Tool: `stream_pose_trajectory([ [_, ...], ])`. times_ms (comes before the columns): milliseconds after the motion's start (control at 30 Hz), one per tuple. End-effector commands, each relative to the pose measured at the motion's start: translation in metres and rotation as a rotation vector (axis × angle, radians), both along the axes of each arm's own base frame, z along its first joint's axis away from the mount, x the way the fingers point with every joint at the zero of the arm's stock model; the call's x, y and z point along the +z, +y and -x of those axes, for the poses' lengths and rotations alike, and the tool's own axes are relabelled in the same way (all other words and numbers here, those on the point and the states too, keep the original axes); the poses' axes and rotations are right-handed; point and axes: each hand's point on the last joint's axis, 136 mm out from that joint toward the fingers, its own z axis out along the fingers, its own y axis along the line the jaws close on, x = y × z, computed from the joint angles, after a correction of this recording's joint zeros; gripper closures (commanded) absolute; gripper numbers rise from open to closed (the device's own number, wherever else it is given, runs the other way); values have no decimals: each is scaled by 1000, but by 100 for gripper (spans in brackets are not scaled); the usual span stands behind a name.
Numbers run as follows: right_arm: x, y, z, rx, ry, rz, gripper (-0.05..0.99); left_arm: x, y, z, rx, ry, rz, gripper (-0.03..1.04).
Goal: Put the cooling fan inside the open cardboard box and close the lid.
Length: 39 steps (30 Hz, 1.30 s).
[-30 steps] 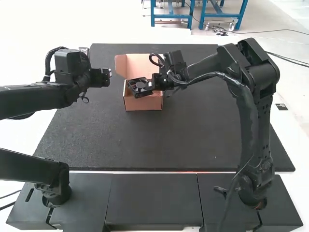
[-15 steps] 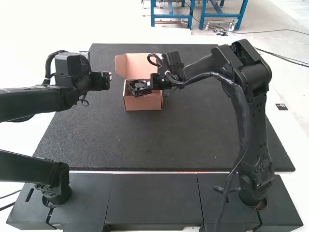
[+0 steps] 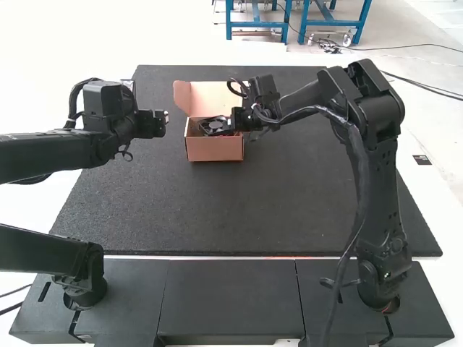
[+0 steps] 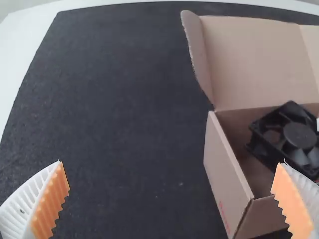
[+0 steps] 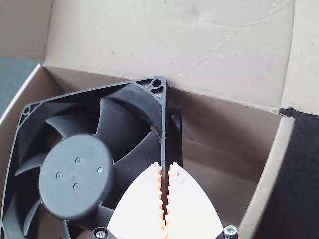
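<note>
- Mat (image 3: pixel 239 210): black and rough, it covers the worktop and carries the box.
- Box (image 3: pixel 214 147): brown cardboard, top open. It stands near the mat's far edge, a little toward the left corner.
- Lid (image 3: pixel 199 97): hinged on the box's far wall and standing upright and open. A short side flap is bent forward at its left end. In the left wrist view the lid (image 4: pixel 254 59) rises behind the box (image 4: pixel 224 169).
- Fan (image 3: pixel 215 126): black, square frame, round hub. It sits tilted within the box opening. In the right wrist view one corner of the fan (image 5: pixel 79 169) lies close against the far wall (image 5: pixel 214 144), just under the lid's (image 5: pixel 174 45) fold. Whether its underside rests on the box floor cannot be told. In the left wrist view the fan (image 4: pixel 289 137) shows inside the box.
- Right gripper (image 3: pixel 235 120): it reaches in over the box's right wall and occupies the opening above that side. The right gripper (image 5: pixel 165 199) is clenched on the thin edge of the fan's frame.
- Left gripper (image 3: pixel 165 119): it hangs over bare mat just beside the box's left wall, apart from it. The left gripper (image 4: pixel 167 204) is released and spread wide, with one finger (image 4: pixel 291 199) in front of the box's near corner.
- Obstruction: the right arm crosses above the box's right rim, in front of the open lid.
</note>
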Motion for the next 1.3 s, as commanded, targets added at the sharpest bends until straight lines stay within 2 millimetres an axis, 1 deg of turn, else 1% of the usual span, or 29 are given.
stream_pose_trajectory([
  [0,13,-3,-13,-13,-40,-4,95,12,-1,2,-6,-35,21,5],
  [100,7,-1,-7,-6,-27,-1,95,12,-2,2,-6,-35,20,5],
  [333,-1,18,11,43,0,4,92,8,1,3,0,-31,19,5],
  [400,-2,21,14,50,6,6,87,8,1,2,0,-32,19,5],
  [433,-4,21,17,53,14,10,87,9,1,2,0,-35,20,5],
  [533,-3,26,21,65,17,14,81,10,1,2,1,-37,20,5],
  [567,-3,26,22,67,19,16,78,10,1,2,1,-37,20,5],
  [700,-1,22,24,69,16,31,78,10,0,2,-2,-41,22,5],
  [767,3,19,24,67,9,34,74,13,1,1,-2,-50,24,5],
  [833,6,16,25,72,-4,43,73,16,1,0,0,-61,26,5],
  [900,15,12,24,65,-21,44,66,17,1,0,1,-67,26,5],
  [1000,38,7,23,61,-67,37,61,24,1,-3,5,-96,31,5],
  [1067,56,3,21,48,-104,36,56,35,3,-6,11,-136,39,5],
  [1100,66,0,21,43,-122,31,56,42,4,-7,16,-161,43,5],
  [1167,82,-11,18,22,-159,37,56,55,8,-11,29,-202,50,4],
  [1200,90,-17,17,9,-174,37,56,58,9,-13,32,-209,51,4],
  [1267,100,-31,13,-13,-201,49,52,64,9,-19,37,-220,52,4],
])
